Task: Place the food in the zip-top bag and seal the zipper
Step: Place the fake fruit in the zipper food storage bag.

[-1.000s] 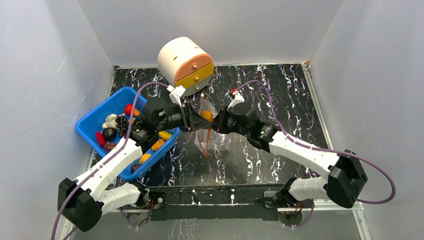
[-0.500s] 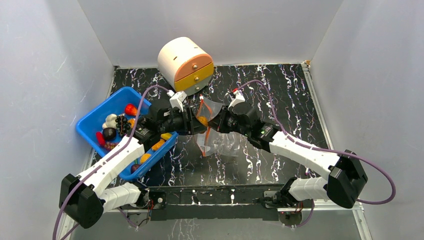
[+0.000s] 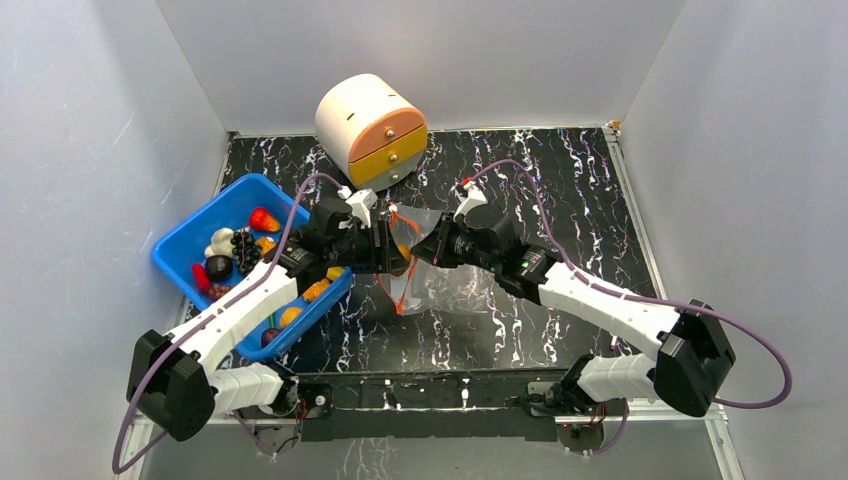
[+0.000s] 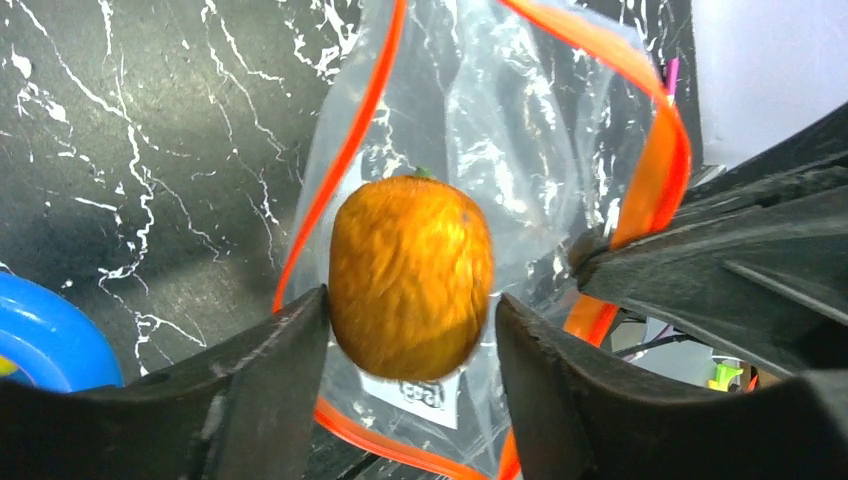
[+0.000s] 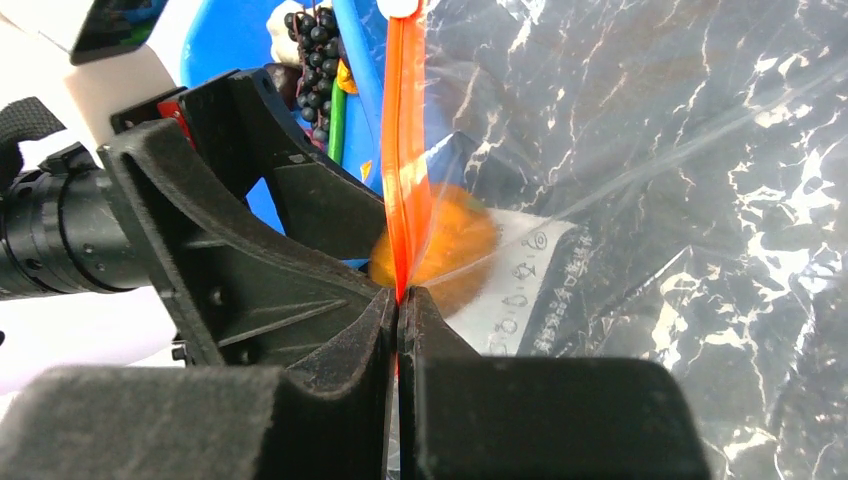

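Zip-top bag [image 3: 445,285] open; right end effector [image 5: 398,297] pinches zipper [image 5: 405,150] edge; left end effector [image 4: 410,303] releases orange fruit [image 4: 410,260].

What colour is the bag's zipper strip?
The zipper is red-orange; the left wrist view shows it best.

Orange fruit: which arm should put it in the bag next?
Left. The left tool is releasing the orange fruit at the open mouth of the zip-top bag; the right tool is busy pinching the zipper.

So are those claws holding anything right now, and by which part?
The left gripper is letting go of the orange; the right gripper pinches the bag by its zipper.
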Motion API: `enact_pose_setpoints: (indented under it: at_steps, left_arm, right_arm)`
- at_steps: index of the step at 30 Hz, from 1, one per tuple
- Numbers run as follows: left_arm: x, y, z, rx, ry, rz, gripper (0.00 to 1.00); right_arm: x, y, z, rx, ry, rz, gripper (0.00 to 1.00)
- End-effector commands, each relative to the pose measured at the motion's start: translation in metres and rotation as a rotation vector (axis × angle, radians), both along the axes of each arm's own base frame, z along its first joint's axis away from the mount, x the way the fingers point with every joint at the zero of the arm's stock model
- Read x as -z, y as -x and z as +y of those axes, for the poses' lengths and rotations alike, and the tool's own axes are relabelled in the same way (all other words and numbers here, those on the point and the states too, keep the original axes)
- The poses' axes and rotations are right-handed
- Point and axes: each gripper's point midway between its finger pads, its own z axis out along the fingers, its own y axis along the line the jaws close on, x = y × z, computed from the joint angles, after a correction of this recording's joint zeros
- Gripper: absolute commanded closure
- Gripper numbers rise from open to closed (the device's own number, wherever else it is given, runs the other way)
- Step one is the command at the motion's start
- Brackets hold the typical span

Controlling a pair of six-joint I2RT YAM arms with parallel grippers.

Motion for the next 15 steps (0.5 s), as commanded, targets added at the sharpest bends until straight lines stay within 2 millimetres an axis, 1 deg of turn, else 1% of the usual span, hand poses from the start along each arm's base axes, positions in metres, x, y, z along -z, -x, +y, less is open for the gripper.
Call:
enact_pose_setpoints:
  at_steps: [1,3,8,12,14,15]
  left_arm:
    - [-0.043,0.001,-0.006,0.023,0.073,-0.082,0.36]
    - [-0.052,0.003,-0.007,0.027,0.097,-0.098,0.31]
    - [-0.07,0.008,-0.009,0.042,0.137,-0.114,0.3]
    - [-0.091,0.008,-0.004,0.025,0.138,-0.148,0.3]
    - [-0.1,0.006,0.002,0.003,0.113,-0.169,0.3]
    - [-0.102,0.005,0.007,-0.013,0.088,-0.172,0.3]
  right_arm:
    - [-0.051,-0.004,0.005,-0.01,-0.086,-0.115,1.0]
    - [-0.053,-0.004,0.004,-0.003,-0.087,-0.12,1.0]
    - [-0.056,-0.004,0.001,0.009,-0.097,-0.121,1.0]
    - [-0.057,-0.003,-0.004,0.019,-0.077,-0.123,1.0]
    - [-0.055,-0.003,-0.01,0.03,-0.047,-0.127,1.0]
    - [-0.054,-0.002,-0.014,0.038,-0.031,-0.132,1.0]
